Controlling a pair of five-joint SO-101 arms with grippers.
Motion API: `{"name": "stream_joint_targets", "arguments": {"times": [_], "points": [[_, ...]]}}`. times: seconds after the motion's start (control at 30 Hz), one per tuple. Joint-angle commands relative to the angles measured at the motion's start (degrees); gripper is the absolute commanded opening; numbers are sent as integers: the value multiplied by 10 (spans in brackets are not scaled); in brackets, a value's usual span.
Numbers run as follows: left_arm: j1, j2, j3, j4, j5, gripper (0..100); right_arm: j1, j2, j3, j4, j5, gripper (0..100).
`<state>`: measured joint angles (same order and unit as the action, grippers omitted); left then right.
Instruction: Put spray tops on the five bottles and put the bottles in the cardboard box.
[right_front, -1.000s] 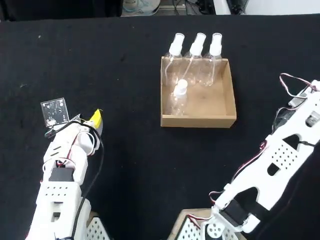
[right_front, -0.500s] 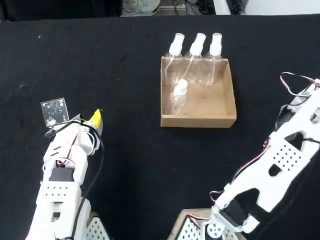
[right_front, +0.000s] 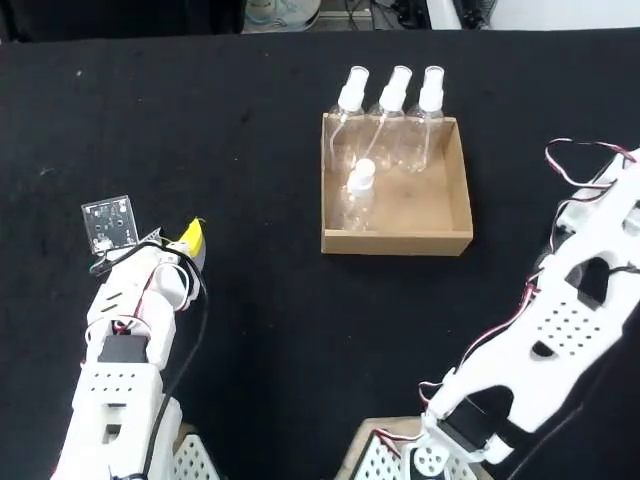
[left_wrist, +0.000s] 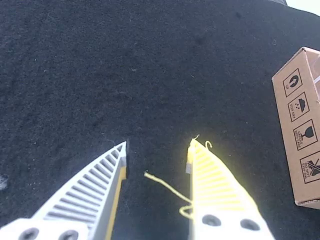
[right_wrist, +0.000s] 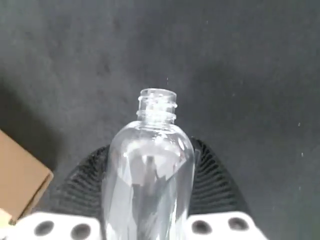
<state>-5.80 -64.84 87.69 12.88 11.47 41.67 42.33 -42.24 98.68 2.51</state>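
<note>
Clear uncapped plastic bottle (right_wrist: 150, 170) gripped in the right tool (right_wrist: 152, 147), near the brown cardboard box (right_front: 395, 242) holding four spray-topped bottles (right_front: 356, 200); left tool (left_wrist: 158, 144) partly open over the black surface (left_wrist: 100, 60).

A black cloth surface (right_front: 250, 150) fills the scene. Beyond the surface's far edge lie dark cables (right_front: 405, 12) and a pale round object (right_front: 282, 12).

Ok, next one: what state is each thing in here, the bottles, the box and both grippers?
Three back bottles: spray tops on, upright in the box along its far wall.
Front bottle: spray top on, upright in the box.
Uncapped bottle: no spray top, neck open, held outside the box.
Cardboard box: open-topped, holding four bottles.
Left gripper: open, empty.
Right gripper: shut on the uncapped bottle.
</note>
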Motion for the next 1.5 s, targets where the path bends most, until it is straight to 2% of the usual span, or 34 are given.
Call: {"name": "stream_joint_targets", "arguments": {"times": [0.0,0.1,0.33,0.53,0.7,0.9,0.97,1.3,1.37,1.47], "points": [[-1,-9,-10,-14,-1,191,-11,-99,73,-26,18,10],[-1,-9,-10,-14,-1,191,-11,-175,196,-93,18,10],[-1,-9,-7,-13,-1,191,-11,-368,557,-360,19,11],[-1,-9,-7,-13,-1,191,-11,-420,680,-411,19,11],[-1,-9,-7,-13,-1,191,-13,-419,693,-443,19,23],[-1,-9,-7,-13,-1,191,-64,-425,687,-378,19,243],[-1,-9,-7,-13,-1,191,-73,-424,674,-368,17,273],[-1,-9,-7,-13,-1,191,-59,-419,475,-243,13,254],[-1,-9,-7,-13,-1,191,-43,-414,427,-270,12,252],[-2,-9,-7,-13,-1,191,-18,-366,383,-361,-4,191]]}}
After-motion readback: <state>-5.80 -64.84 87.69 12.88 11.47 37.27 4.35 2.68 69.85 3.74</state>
